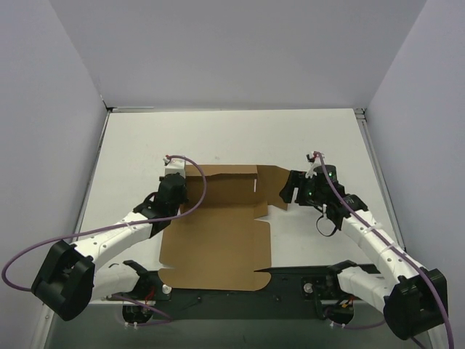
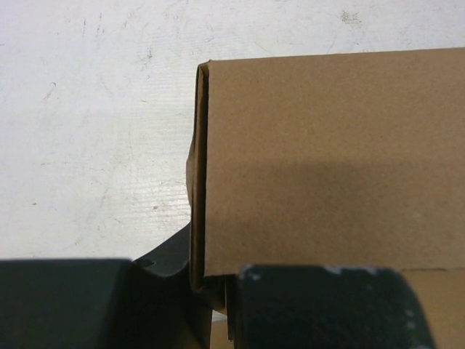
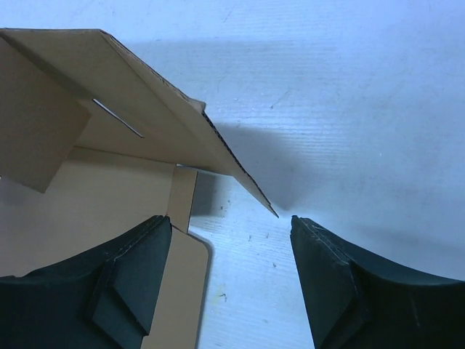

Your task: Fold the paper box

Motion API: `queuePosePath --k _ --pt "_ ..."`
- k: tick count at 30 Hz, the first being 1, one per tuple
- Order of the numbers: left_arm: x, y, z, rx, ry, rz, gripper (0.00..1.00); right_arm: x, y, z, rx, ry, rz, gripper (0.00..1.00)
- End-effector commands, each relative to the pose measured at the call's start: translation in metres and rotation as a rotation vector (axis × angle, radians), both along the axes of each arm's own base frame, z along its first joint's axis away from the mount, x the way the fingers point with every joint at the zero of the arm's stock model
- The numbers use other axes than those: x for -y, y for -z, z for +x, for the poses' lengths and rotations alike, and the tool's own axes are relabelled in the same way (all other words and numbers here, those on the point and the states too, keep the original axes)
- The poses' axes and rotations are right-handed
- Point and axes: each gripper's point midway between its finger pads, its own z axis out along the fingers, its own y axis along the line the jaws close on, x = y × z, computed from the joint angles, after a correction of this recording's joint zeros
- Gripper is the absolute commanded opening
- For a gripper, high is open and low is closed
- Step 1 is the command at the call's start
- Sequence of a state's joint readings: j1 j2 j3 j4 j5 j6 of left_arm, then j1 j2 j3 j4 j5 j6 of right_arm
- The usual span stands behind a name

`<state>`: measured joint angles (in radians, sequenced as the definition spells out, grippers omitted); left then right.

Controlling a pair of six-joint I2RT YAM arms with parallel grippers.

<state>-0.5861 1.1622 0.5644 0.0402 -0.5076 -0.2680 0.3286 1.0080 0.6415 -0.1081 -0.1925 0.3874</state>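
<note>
The paper box (image 1: 218, 240) is a brown cardboard sheet lying mostly flat mid-table, with its far strip folded up. My left gripper (image 1: 176, 190) is at the box's far left corner. In the left wrist view, my left gripper (image 2: 214, 287) is shut on the doubled cardboard edge (image 2: 197, 182) of the raised wall (image 2: 327, 160). My right gripper (image 1: 289, 190) is at the box's far right flap. Seen from the right wrist, my right gripper (image 3: 231, 222) stands open. The pointed tip of the raised flap (image 3: 167, 123) hangs between its fingers and touches neither.
White walls (image 1: 58, 109) close in the white table (image 1: 240, 138) on the left, back and right. A black base plate (image 1: 290, 280) with both arm bases runs along the near edge, under the box's front edge. Purple cables (image 1: 29, 254) loop off both arms.
</note>
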Motion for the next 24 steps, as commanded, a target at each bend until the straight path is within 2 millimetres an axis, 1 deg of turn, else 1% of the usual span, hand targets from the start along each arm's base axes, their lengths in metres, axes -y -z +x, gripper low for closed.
queuePosePath --k 1,3,6,8,9,11,12,14,15,16,17,18,19,20,21,22,24 --pt "0.000 -0.007 0.000 0.000 0.019 0.003 0.00 -0.005 -0.003 0.014 0.071 -0.062 -0.022 0.67" --pt "0.001 -0.008 0.000 0.002 0.021 0.000 0.00 -0.002 0.004 0.021 0.086 -0.044 -0.047 0.65" --pt "0.001 -0.006 -0.001 -0.002 0.024 0.001 0.00 0.002 0.011 0.028 0.121 -0.031 -0.069 0.64" --pt "0.002 -0.006 -0.001 -0.002 0.026 -0.002 0.00 0.002 0.011 0.033 0.131 -0.031 -0.079 0.64" --pt "0.002 -0.007 -0.001 -0.001 0.029 -0.005 0.00 0.002 0.015 0.034 0.124 -0.033 -0.087 0.64" --pt "0.003 -0.008 -0.001 0.002 0.029 -0.007 0.00 -0.003 0.015 0.037 0.133 -0.053 -0.073 0.62" --pt "0.003 -0.008 -0.001 0.002 0.029 -0.007 0.00 -0.006 0.019 0.036 0.126 -0.067 -0.068 0.57" --pt "0.002 -0.006 -0.001 -0.002 0.028 -0.005 0.00 -0.016 0.015 0.037 0.152 -0.098 -0.041 0.48" --pt "0.002 -0.006 -0.001 -0.002 0.026 -0.006 0.00 -0.016 0.015 0.036 0.164 -0.107 -0.057 0.35" --pt "0.002 -0.005 -0.002 -0.002 0.024 -0.005 0.00 -0.030 0.015 0.030 0.179 -0.154 -0.080 0.30" --pt "0.001 -0.004 -0.002 -0.005 0.017 -0.005 0.00 -0.033 0.015 0.026 0.188 -0.167 -0.113 0.25" --pt "0.001 -0.003 -0.002 -0.007 0.015 -0.005 0.00 -0.032 0.016 0.026 0.201 -0.153 -0.168 0.15" --pt "0.000 -0.002 -0.002 -0.007 0.006 -0.006 0.00 -0.044 0.013 0.021 0.214 -0.186 -0.186 0.11" --pt "0.000 -0.003 -0.001 0.001 0.003 -0.013 0.00 -0.044 0.016 0.018 0.205 -0.174 -0.212 0.05" --pt "0.001 -0.004 -0.001 0.005 0.003 -0.019 0.00 -0.041 0.017 0.019 0.202 -0.147 -0.230 0.03" --pt "0.000 -0.001 -0.002 0.003 -0.003 -0.022 0.00 -0.046 0.017 0.016 0.200 -0.129 -0.224 0.01" --pt "-0.001 -0.002 -0.002 0.014 -0.007 -0.030 0.00 -0.046 0.019 0.013 0.192 -0.099 -0.226 0.00"
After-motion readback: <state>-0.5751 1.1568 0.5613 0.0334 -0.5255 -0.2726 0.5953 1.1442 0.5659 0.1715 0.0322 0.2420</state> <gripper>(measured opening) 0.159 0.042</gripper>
